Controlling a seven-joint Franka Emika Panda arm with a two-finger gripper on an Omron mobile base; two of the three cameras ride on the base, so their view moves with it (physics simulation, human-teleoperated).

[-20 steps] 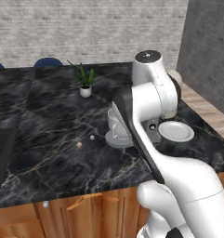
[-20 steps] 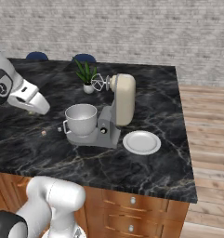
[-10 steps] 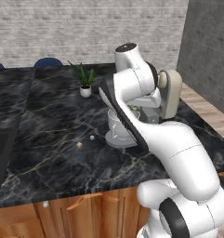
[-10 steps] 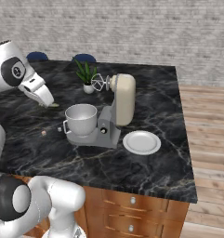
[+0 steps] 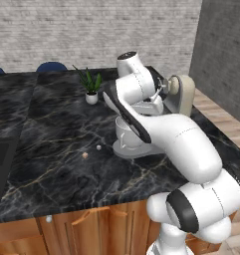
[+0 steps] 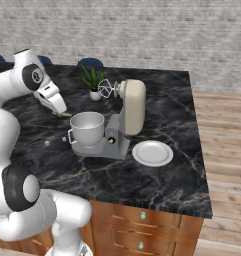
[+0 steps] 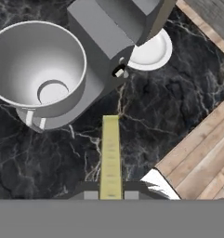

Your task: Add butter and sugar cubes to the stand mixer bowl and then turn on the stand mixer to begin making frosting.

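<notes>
Bowl (image 7: 20, 60) sat ahead-left of my end effector (image 7: 110, 195) | jaws narrow, pinching yellow stick (image 7: 110, 153) | stick pointed toward mixer (image 7: 104, 32)

A black marble counter (image 6: 162, 112) on wooden cabinets carries the stand mixer (image 6: 123, 120), its grey base holding the stand mixer bowl (image 6: 87, 128). A white plate (image 6: 152, 152) lies just beside the base, a potted plant (image 5: 91, 87) behind. Two tiny pieces, seemingly the sugar cubes (image 5: 98, 147), rest nearby.

My arm rises, folds at the elbow and reaches over the bench's middle. My gripper (image 7: 110, 193) points down, jaws nearly closed on a thin yellow-green strip (image 7: 110, 155).
</notes>
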